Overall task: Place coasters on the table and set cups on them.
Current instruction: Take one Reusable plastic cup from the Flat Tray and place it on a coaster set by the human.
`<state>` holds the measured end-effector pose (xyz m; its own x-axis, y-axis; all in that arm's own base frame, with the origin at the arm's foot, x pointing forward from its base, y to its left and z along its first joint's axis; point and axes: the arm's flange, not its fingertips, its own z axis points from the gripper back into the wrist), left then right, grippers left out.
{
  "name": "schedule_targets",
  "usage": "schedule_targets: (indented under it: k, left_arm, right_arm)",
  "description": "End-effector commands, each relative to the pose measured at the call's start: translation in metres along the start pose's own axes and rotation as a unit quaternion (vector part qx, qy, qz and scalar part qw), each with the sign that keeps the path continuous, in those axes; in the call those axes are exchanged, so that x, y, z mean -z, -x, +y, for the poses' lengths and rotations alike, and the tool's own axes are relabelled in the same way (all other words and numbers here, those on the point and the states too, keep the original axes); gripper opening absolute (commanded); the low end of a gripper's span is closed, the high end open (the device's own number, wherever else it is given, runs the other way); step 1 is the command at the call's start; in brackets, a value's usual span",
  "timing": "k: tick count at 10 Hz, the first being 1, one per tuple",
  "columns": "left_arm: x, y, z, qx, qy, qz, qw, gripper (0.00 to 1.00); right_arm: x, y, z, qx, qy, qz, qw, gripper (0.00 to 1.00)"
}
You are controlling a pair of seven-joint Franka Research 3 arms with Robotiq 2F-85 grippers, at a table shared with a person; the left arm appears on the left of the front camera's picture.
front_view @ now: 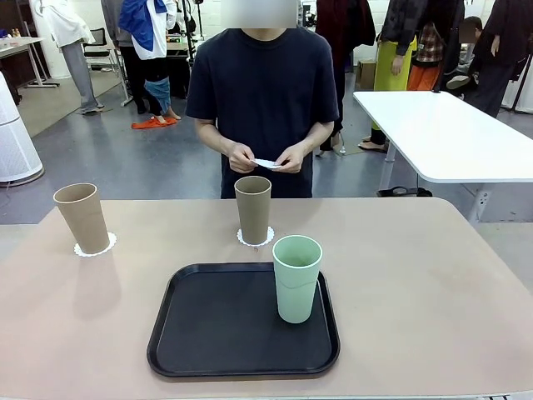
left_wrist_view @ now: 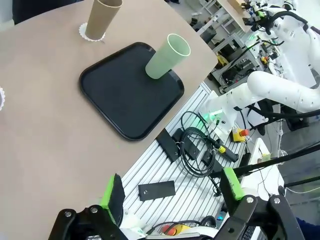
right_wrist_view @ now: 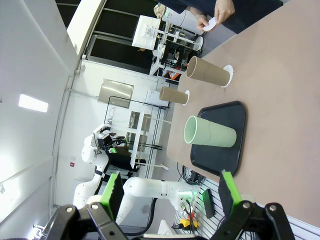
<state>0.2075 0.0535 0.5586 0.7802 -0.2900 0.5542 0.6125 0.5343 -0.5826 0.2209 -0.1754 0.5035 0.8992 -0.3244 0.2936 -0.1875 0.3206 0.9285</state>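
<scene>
**Q:** Where are the arms?

**A:** Nearest of all, back off the desk's point(front_view: 433, 283) near edge. Left jaws are spread wide, green pads point(left_wrist_view: 111, 192) well apart, nothing betw. them. Right jaws are the same, pads point(right_wrist_view: 227, 186) apart and empty.

**Q:** And the cups?

**A:** Near centre is a black tray point(front_view: 208, 333) w/ the mint cup point(front_view: 296, 279) upright at its right side. Farther, at centre, a tan cup point(front_view: 252, 208) stands on a coaster point(front_view: 243, 241). At far left a 2nd tan cup point(front_view: 82, 217) stands on its own coaster point(front_view: 107, 245). Beyond the far edge a person holds the 3rd coaster point(front_view: 265, 163) betw. right hand point(front_view: 241, 157) and left hand point(front_view: 293, 157); it's not laid yet.

**Q:** How to do this step well?

**A:** Prob. wait till that coaster lies flat and the hands are clear. Then take the mint cup round its mid-body, lift it straight off the tray and lower it vertically, centred. Don't slide it, since thin paper would likely shift or crease. The desk's right side is bare, so that's the likely spot, and the right arm seems closer.
</scene>
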Motion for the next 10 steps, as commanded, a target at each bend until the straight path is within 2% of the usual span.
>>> schedule_targets:
  k: [1,4,5,6,7,8,9,10]
  left_arm:
    - [0.002,0.003,0.002,-0.013,-0.01,0.006,1.0,1.0]
    - [0.0,0.0,0.0,0.0,0.001,0.0,1.0,1.0]
    - [0.005,-0.02,-0.003,-0.14,0.018,-0.06,0.988,1.0]
    - [0.002,-0.042,0.003,-0.239,0.03,-0.125,0.962,1.0]
    - [0.0,-0.067,0.015,-0.305,0.05,-0.169,0.936,1.0]
    - [0.002,-0.068,0.026,-0.339,0.056,-0.183,0.921,1.0]
    - [0.008,-0.058,0.033,-0.348,0.051,-0.162,0.922,1.0]
    - [0.013,-0.055,0.037,-0.332,0.051,-0.107,0.936,1.0]
  right_arm:
    - [0.002,-0.001,0.0,0.002,-0.004,-0.007,1.0,1.0]
    - [0.002,-0.001,0.0,0.002,-0.004,-0.007,1.0,1.0]
    - [0.002,-0.001,0.0,0.002,-0.004,-0.007,1.0,1.0]
    - [0.002,-0.001,0.0,0.002,-0.004,-0.007,1.0,1.0]
    - [0.002,-0.001,0.0,0.002,-0.004,-0.007,1.0,1.0]
    - [0.002,-0.001,0.0,0.002,-0.004,-0.007,1.0,1.0]
    - [0.002,-0.001,0.0,0.002,-0.004,-0.007,1.0,1.0]
    - [0.002,-0.001,0.0,0.002,-0.004,-0.007,1.0,1.0]
